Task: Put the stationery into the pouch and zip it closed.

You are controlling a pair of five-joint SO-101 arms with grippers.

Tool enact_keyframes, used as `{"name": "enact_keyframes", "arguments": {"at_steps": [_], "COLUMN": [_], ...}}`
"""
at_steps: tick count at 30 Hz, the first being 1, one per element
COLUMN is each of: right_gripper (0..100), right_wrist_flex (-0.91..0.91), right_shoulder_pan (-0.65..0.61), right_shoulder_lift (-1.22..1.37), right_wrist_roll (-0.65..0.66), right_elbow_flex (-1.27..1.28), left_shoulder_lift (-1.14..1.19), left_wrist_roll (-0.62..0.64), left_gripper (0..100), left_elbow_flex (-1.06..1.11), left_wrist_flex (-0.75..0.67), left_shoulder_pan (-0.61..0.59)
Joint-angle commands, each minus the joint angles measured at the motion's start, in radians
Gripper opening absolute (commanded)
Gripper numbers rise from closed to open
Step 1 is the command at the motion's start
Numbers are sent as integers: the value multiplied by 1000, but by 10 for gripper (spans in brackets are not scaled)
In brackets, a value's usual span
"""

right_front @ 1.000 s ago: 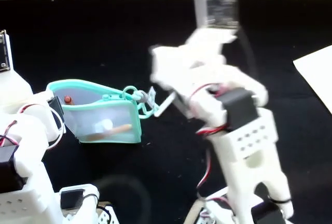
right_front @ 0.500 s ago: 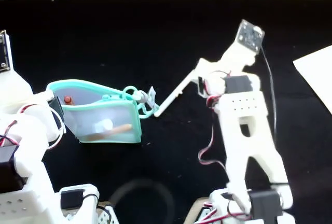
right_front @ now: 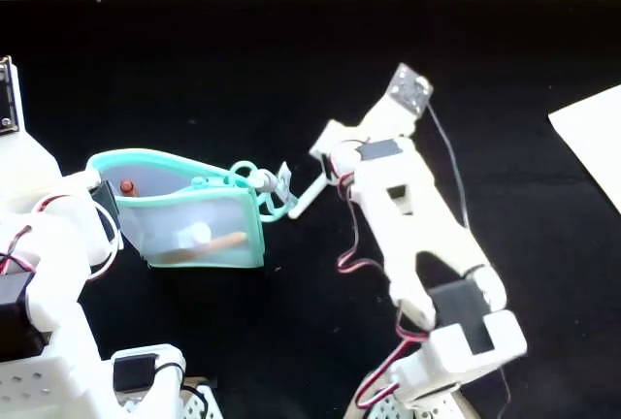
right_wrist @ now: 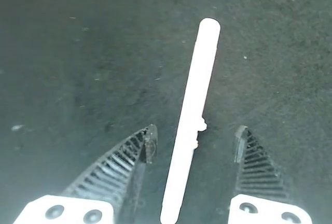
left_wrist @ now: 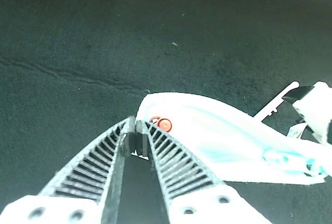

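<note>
A teal pouch (right_front: 194, 220) with a clear side lies on the black table, its mouth unzipped. Inside it I see a red-tipped item (right_front: 127, 186), a pencil (right_front: 209, 242) and a white round piece. My left gripper (left_wrist: 136, 137) is shut on the pouch's (left_wrist: 218, 136) end rim, next to the red-tipped item (left_wrist: 164, 124). A white pen (right_front: 307, 196) lies on the table just beside the pouch's zipper pull (right_front: 264, 184). My right gripper (right_wrist: 194, 130) stands open low over the white pen (right_wrist: 194, 110), one finger on each side of it, apart from it.
A white sheet (right_front: 594, 133) lies at the table's right edge. The right arm (right_front: 417, 225) stretches across the middle of the black cloth. A pale wall strip runs along the far edge.
The right arm has swung down from a raised pose and lowered its gripper over the white pen. The pouch, the pen and the left arm have stayed put.
</note>
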Motion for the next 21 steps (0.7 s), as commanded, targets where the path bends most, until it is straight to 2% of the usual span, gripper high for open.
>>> {"name": "enact_keyframes", "arguments": {"at_steps": [1, 6, 10, 15, 21], "right_gripper": [238, 238, 238, 238, 238], "right_wrist_flex": [-56, -120, -163, -222, -189], "right_shoulder_pan": [-7, -7, -7, -7, -8], "right_shoulder_lift": [33, 102, 163, 211, 314], "right_wrist_roll": [-6, 8, 110, 120, 120], "right_elbow_flex": [-4, -4, -4, -8, -128], "left_shoulder_lift": [4, 4, 4, 4, 4], "left_wrist_roll": [8, 8, 8, 8, 8], "left_gripper": [7, 7, 7, 7, 7], "left_elbow_flex": [45, 45, 45, 45, 45], "left_wrist_flex": [8, 8, 8, 8, 9], "left_shoulder_pan": [18, 18, 18, 18, 18]}}
